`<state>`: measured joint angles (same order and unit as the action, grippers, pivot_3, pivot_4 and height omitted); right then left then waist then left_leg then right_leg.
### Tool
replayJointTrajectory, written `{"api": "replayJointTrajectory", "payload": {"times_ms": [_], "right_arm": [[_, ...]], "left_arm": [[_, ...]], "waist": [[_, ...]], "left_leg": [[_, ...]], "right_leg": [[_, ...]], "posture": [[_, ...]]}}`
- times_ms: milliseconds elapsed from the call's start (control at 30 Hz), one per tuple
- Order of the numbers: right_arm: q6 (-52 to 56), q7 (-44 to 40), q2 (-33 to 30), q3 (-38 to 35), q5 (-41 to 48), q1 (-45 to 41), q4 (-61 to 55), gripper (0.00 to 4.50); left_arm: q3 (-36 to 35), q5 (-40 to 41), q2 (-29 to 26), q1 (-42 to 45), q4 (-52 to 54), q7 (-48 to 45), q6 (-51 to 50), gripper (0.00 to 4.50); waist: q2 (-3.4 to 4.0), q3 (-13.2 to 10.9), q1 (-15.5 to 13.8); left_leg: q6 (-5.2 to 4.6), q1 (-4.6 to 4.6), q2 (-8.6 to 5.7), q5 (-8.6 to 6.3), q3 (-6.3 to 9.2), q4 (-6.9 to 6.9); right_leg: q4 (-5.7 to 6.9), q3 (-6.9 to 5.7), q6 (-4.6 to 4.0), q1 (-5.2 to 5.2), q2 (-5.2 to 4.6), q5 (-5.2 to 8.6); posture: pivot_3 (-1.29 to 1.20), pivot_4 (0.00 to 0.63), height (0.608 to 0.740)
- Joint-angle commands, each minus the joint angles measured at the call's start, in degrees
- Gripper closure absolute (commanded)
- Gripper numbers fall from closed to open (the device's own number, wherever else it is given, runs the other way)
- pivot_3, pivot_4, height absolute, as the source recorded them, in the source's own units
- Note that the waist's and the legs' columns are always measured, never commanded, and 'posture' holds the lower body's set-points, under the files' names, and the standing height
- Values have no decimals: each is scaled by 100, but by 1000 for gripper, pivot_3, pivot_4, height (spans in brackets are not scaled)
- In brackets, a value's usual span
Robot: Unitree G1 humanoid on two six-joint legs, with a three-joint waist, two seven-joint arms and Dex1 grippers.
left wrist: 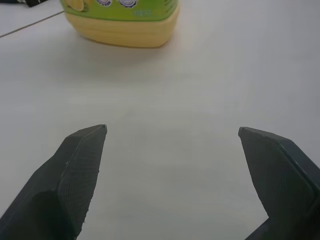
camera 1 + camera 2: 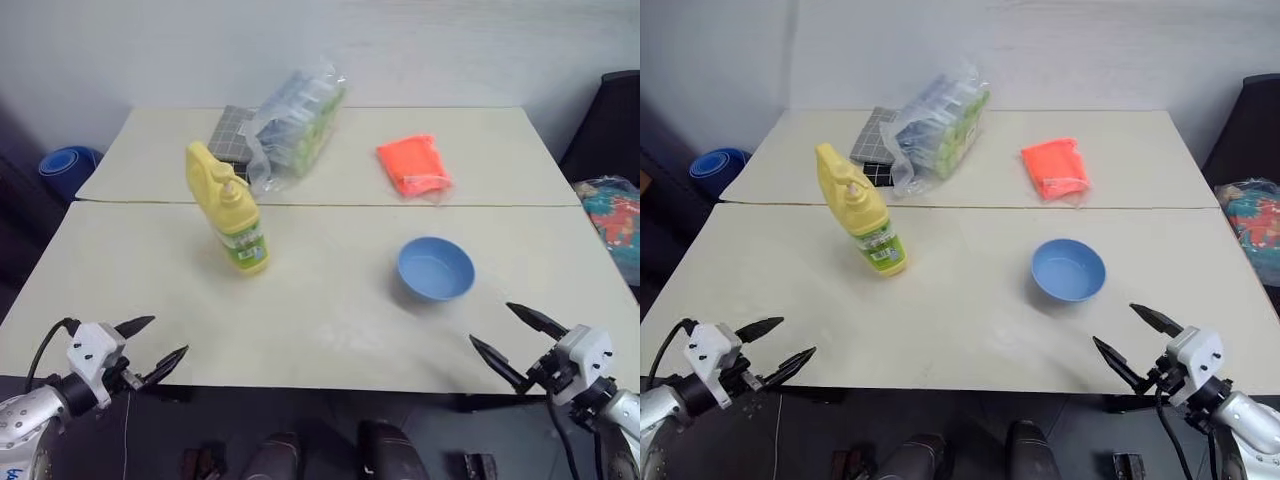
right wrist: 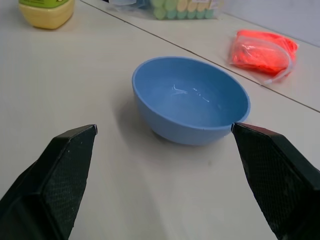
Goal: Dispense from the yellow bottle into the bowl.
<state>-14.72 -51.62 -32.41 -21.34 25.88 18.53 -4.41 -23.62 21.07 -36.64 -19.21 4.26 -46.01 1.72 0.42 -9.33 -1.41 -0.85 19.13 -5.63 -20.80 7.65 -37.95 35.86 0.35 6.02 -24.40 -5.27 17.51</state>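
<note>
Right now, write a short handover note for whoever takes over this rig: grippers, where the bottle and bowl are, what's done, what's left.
Left gripper: open, empty, at the near table edge, pointing toward the bottle.
Right gripper: open, empty, at the near edge, facing the bowl.
Tall yellow plastic bottle with a moulded handle: upright on the table, left of centre, untouched.
Small round light-blue plastic bowl: upright on the table, right of centre, apart from the bottle; no dispensed liquid can be made out in it.
Done: nothing yet.
Left: grasp the bottle, bring its nozzle over the bowl, dispense, set it back down.
</note>
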Motion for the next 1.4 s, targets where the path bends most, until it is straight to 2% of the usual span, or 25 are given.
{"api": "replayJointTrajectory", "payload": {"times_ms": [33,133,200,300,433,700,800,867,1167,1367,1400], "right_arm": [[-72,-49,22,56,35,-25,-255,0],[358,236,-38,281,-77,-288,-550,0],[1036,588,-128,517,-150,-719,-742,0],[1862,811,-245,979,-370,-1282,-896,0],[2536,1194,-213,1446,-817,-1910,-689,0],[2912,1389,25,2218,-1501,-2987,148,0],[2947,1378,112,2342,-1591,-3243,342,609],[3016,1283,110,2442,-1646,-3387,468,1184],[3436,1136,110,2626,-1725,-3744,628,4431],[3389,863,109,2616,-1673,-4018,581,4474],[3194,532,23,2677,-1586,-4097,368,4494]], "left_arm": [[45,-25,-4,63,298,-31,136,10],[283,138,-148,110,621,-346,-70,10],[443,683,-318,232,1041,-730,-563,10],[543,1355,-342,704,1448,-787,-1165,10],[861,1536,-327,1128,1809,-857,-1534,10],[1132,1590,-182,1488,2254,-597,-1875,10],[1137,1577,-152,1463,2399,-503,-1933,0],[1095,1612,-148,1400,2509,-454,-1989,0],[570,2027,-285,1264,2756,-361,-2274,0],[88,2471,-335,1413,2840,-170,-2491,0],[-175,2830,-363,1562,2846,-5,-2622,190]], "waist": [[0,0,8],[1,0,11],[0,-1,30],[3,-1,11],[5,0,-5],[5,-1,44],[4,-1,46],[5,-1,43],[5,-1,43],[4,-1,61],[4,-1,62]], "left_leg": [[0,0,1,0,0,0],[2,0,5,0,-1,0],[3,-1,7,-1,-5,-2],[4,1,8,0,-6,-8],[12,6,13,-1,4,-4],[14,8,23,-3,-13,-9],[22,7,34,-6,-14,-9],[24,8,36,-7,-14,-9],[24,8,38,-8,-16,-10],[26,7,41,-9,-17,-10],[26,8,42,-9,-17,-10]], "right_leg": [[1,0,0,0,1,0],[1,0,0,0,4,0],[4,4,-1,-1,6,0],[8,4,-2,-4,6,-1],[4,-5,-7,-8,9,2],[7,4,-7,-16,25,1],[8,6,-11,-18,37,1],[5,6,-11,-18,40,1],[5,9,-12,-17,43,1],[5,10,-14,-19,46,0],[5,11,-14,-19,47,0]], "posture": [[0,150,740],[0,150,740],[0,150,740],[0,150,740],[0,150,740],[0,150,740],[0,150,740],[0,150,740],[0,150,740],[0,150,740],[0,150,740]]}}
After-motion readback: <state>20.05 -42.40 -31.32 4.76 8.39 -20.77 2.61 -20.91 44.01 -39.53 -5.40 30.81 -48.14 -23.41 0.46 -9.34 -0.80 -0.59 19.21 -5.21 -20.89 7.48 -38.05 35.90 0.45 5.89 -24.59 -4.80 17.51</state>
